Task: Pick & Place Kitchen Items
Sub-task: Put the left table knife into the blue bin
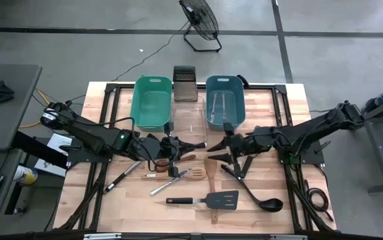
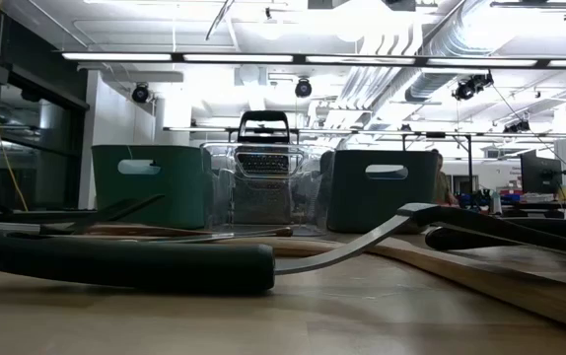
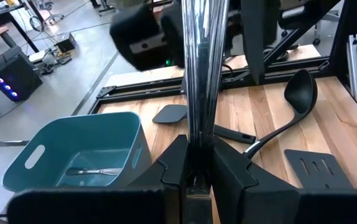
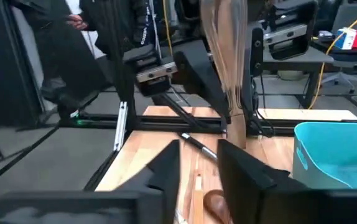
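Note:
A silver metal utensil [image 3: 200,74] hangs in the air over the table's middle, with my left gripper [image 3: 198,177] shut on it; this gripper [image 1: 181,143] stands in front of the clear tub. The utensil's far end [image 4: 228,74] reaches to my right gripper [image 4: 200,168], which is open. That end stands close to one finger [image 4: 247,165], and I cannot tell whether they touch. In the high view my right gripper [image 1: 219,143] faces the left one. Other kitchen items lie flat on the table: a black turner [image 1: 205,199], a black ladle [image 1: 255,193], a wooden spatula [image 1: 211,170]. My left gripper pinches the metal utensil's shaft [image 3: 198,146] between its two fingers, near the end on its own side. The fingers come about level from the table's left and lie along the utensil. It sticks out ahead of them toward my right arm, clear of the table.
At the back stand a teal tub [image 1: 151,101], a blue tub [image 1: 225,100] with a metal piece inside, a clear tub [image 1: 190,123] and a steel grater [image 1: 185,83]. A wooden spoon [image 1: 171,175] and knives [image 1: 121,177] lie near the left arm.

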Controlling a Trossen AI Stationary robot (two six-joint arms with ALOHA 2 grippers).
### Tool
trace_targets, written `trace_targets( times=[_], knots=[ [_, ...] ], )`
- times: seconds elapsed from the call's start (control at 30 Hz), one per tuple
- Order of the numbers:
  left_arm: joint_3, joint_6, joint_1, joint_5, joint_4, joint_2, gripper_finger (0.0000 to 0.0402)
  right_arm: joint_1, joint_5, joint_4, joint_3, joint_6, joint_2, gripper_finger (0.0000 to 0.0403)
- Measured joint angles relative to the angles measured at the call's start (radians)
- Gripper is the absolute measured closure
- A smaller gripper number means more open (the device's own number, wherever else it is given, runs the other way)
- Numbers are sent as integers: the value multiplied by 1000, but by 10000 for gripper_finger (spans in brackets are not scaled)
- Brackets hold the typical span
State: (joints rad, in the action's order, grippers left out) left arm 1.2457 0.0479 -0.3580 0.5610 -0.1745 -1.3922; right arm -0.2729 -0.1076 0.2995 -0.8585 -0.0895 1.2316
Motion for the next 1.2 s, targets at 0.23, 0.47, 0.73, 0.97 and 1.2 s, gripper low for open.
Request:
trace_targets(
  times=[0.23,0.47,0.73,0.97,1.2],
  knots=[
    [0,0,0,1,-2,0,359,-2,-85,183,0,17,33,159],
    [0,0,0,2,-2,0,360,8,-47,291,0,16,80,119],
    [0,0,0,2,-8,0,360,25,-21,503,0,15,192,149],
    [0,0,0,2,-7,0,360,27,-22,633,-1,46,256,171],
    [0,0,0,2,-7,0,360,30,-25,648,-34,68,294,215]
  ],
)
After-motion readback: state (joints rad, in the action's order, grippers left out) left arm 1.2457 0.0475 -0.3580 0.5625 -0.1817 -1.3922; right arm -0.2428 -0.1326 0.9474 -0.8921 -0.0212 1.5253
